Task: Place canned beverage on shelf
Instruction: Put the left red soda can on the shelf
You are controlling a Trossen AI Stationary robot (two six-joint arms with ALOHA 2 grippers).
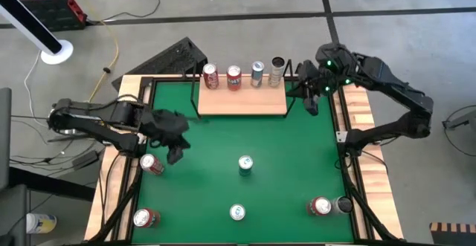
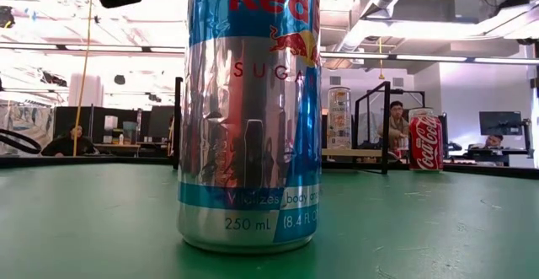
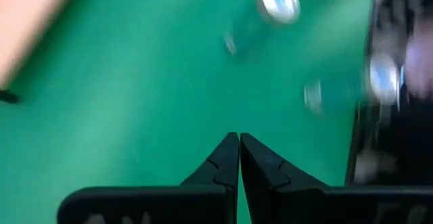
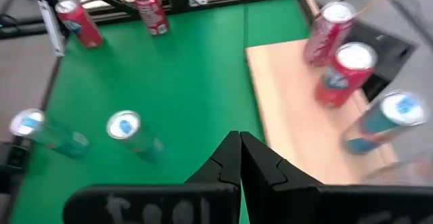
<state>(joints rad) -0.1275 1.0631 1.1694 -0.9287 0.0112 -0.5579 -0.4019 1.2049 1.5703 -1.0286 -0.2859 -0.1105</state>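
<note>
The shelf [image 1: 242,102], a light-wood board with a black wire frame, lies at the table's far middle. Several cans stand along its far edge: two red ones [image 1: 210,76] [image 1: 234,77], a blue-silver one [image 1: 257,73] and a silver one [image 1: 277,71]. My right gripper [image 1: 311,106] is shut and empty just off the shelf's right end; its wrist view [image 4: 238,143] shows the shelf [image 4: 291,116] ahead. My left gripper [image 1: 175,155] is shut and empty over the green mat beside a red can [image 1: 152,163] standing at the left; its fingers [image 3: 238,146] point at bare mat.
More cans are on the mat: a blue one [image 1: 245,164] at the middle, a blue one [image 1: 237,212] at the near middle, a red one [image 1: 145,218] near left, and a red [image 1: 320,206] and a dark one [image 1: 343,204] near right. A tall blue-silver can [image 2: 248,110] fills the low view.
</note>
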